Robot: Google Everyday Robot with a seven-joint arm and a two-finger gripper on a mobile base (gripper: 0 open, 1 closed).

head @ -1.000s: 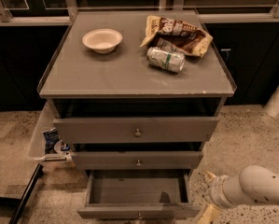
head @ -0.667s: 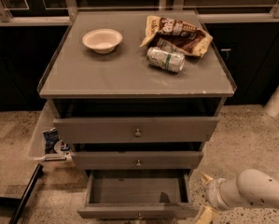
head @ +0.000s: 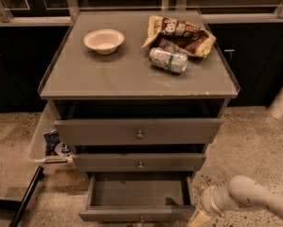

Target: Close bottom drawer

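Observation:
The bottom drawer (head: 138, 213) is the lowest of three grey drawers and stands pulled out, its shallow empty box open to view and its narrow front panel at the frame's lower edge. The middle drawer (head: 140, 161) and the tall top drawer (head: 139, 130) sit above it, both pulled out a little. My gripper (head: 198, 216) reaches in from the lower right on a white arm (head: 254, 197). It sits just beyond the right front corner of the bottom drawer, close to it; contact cannot be told.
On the cabinet top (head: 131, 74) lie a white bowl (head: 103, 40), a tipped can (head: 168, 60) and a snack bag (head: 181, 33). A clear bin (head: 48, 145) with items stands left of the cabinet. A dark bar (head: 25, 200) crosses the floor lower left. A white post (head: 282, 98) stands right.
My gripper and arm have moved a little to the left, closer to the right front corner of the bottom drawer. The drawer has not visibly moved.

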